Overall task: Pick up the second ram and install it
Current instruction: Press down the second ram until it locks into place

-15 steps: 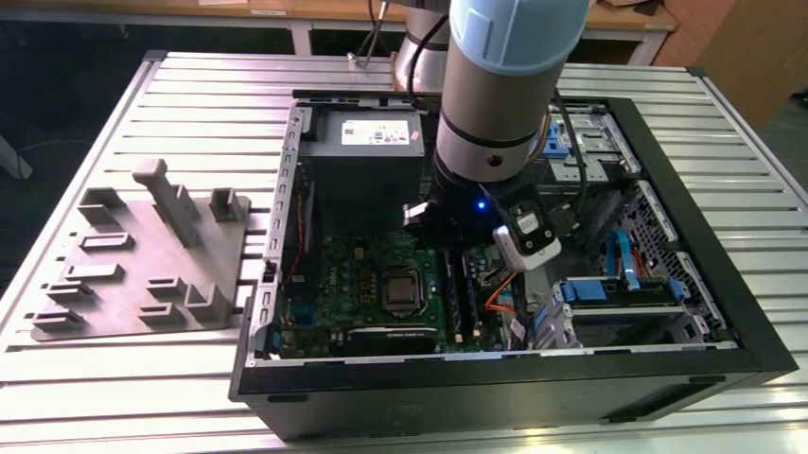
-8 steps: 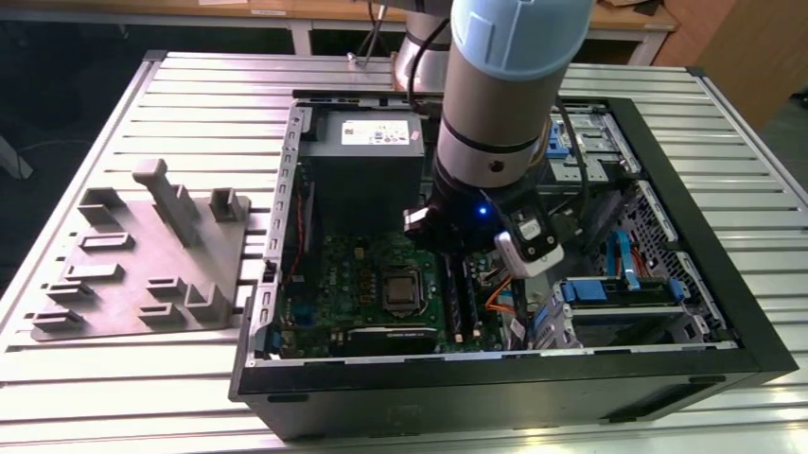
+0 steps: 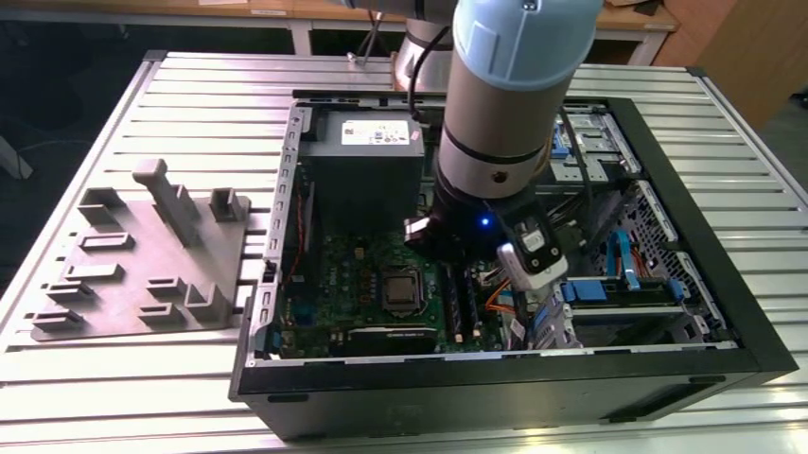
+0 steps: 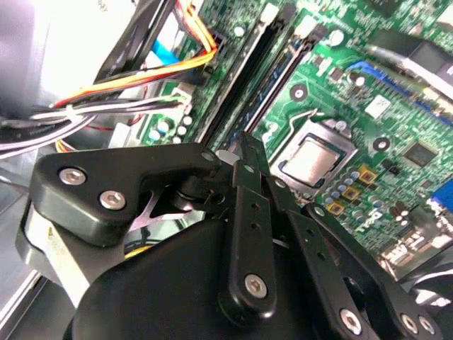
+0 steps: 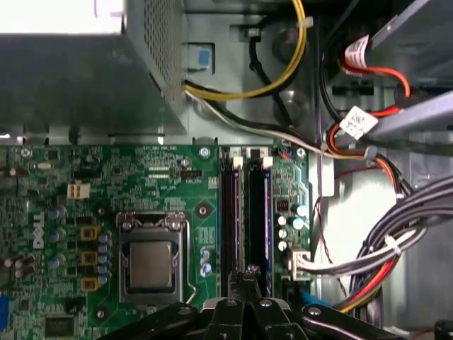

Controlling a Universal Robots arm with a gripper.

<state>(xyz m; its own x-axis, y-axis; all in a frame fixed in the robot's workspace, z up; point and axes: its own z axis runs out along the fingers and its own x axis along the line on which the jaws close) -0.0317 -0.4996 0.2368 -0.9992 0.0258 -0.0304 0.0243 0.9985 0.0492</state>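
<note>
My gripper (image 5: pixel 249 271) hangs low over the green motherboard (image 5: pixel 163 188), its fingertips pressed together above the middle to far part of two long memory slots (image 5: pixel 228 212). Nothing shows between the fingers. The slot farther from the processor socket (image 5: pixel 151 263) carries a long dark strip with a blue edge (image 5: pixel 263 212); I cannot tell whether this is the second ram seated there or the bare slot. In the second wrist view the gripper (image 4: pixel 244 149) sits over the same two strips (image 4: pixel 272 81). The exterior view has the arm's wrist (image 3: pixel 474 227) inside the open computer case.
The grey power supply (image 3: pixel 366 165) stands just behind the board. Bundled cables (image 5: pixel 368 255) and a drive cage (image 3: pixel 631 284) crowd the side beyond the slots. A grey fixture block (image 3: pixel 139 265) lies on the slatted table to the exterior view's left of the case wall (image 3: pixel 505 374).
</note>
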